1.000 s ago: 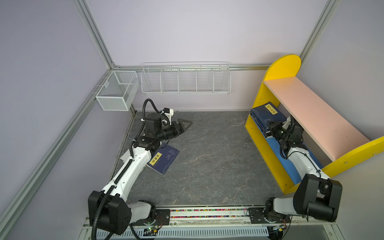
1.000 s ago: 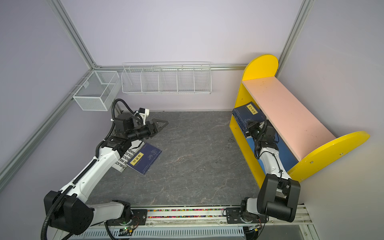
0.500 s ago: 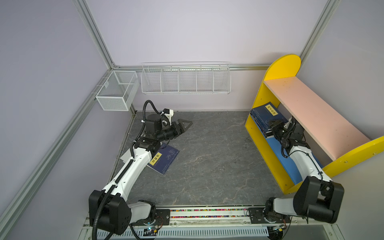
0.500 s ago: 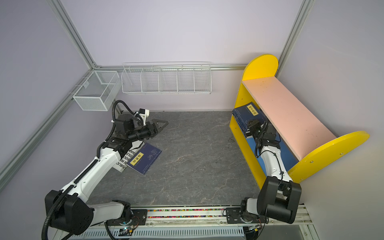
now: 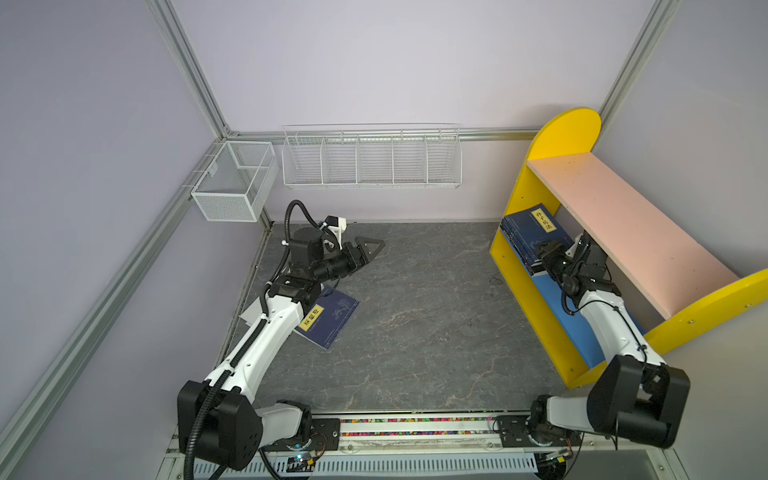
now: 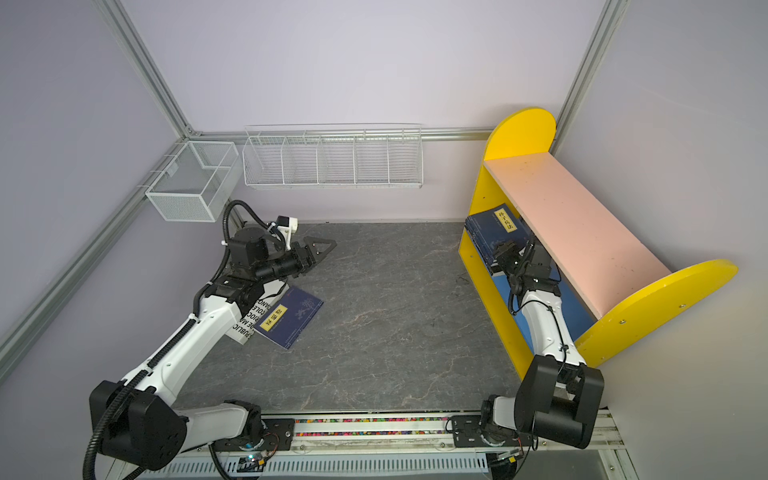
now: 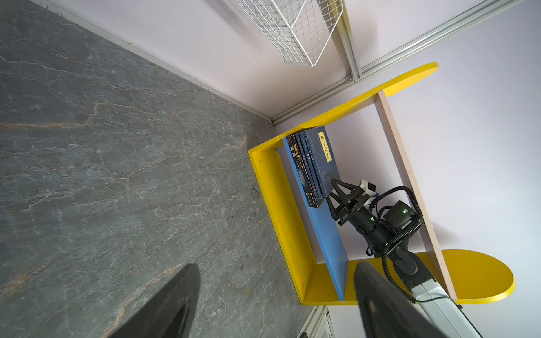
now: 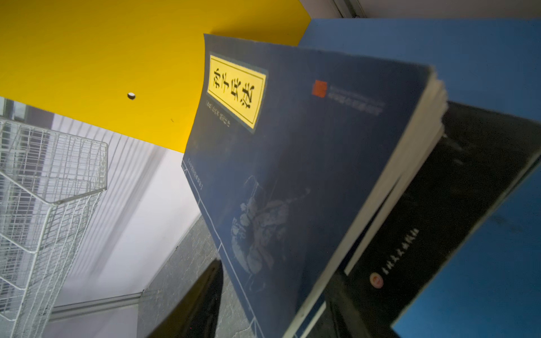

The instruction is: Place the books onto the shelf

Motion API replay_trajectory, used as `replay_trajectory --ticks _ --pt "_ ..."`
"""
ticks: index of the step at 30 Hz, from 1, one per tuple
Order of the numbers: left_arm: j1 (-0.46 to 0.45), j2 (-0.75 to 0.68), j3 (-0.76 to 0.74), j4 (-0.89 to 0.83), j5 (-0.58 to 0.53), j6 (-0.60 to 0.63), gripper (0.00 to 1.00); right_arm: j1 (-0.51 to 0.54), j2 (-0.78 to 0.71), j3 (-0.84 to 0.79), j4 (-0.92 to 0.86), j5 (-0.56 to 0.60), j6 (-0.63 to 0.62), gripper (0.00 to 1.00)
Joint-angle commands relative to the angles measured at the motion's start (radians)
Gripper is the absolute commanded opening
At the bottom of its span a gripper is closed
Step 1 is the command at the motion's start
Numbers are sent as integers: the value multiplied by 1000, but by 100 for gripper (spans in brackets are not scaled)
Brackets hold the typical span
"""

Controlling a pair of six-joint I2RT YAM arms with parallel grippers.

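Both top views look steeply down from high at the front, sharing the whole floor (image 5: 415, 311). The left wrist view faces the far shelf (image 7: 272, 190); the right wrist view sits close against the books (image 8: 292, 175)

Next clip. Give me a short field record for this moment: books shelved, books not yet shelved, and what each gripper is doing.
shelved: stack of books lying flat on the blue lower board of the shelf, against its far yellow panel
on table: navy book lying partly on the white book
left gripper: jaws open, empty, above the table
right gripper: jaws apart at the stack's top book
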Motion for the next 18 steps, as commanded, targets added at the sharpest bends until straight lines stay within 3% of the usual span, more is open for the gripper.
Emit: replay_trajectory --ticks 1,10,18 --pt "4 -34 -19 -25 -28 29 84 8 -95 123 -133 124 -50 61" --pt "5 -47 -29 -25 -38 31 84 8 -113 176 -173 146 -84 63" --pt "4 -63 -53 -56 -79 52 85 8 -157 127 -98 53 -75 66"
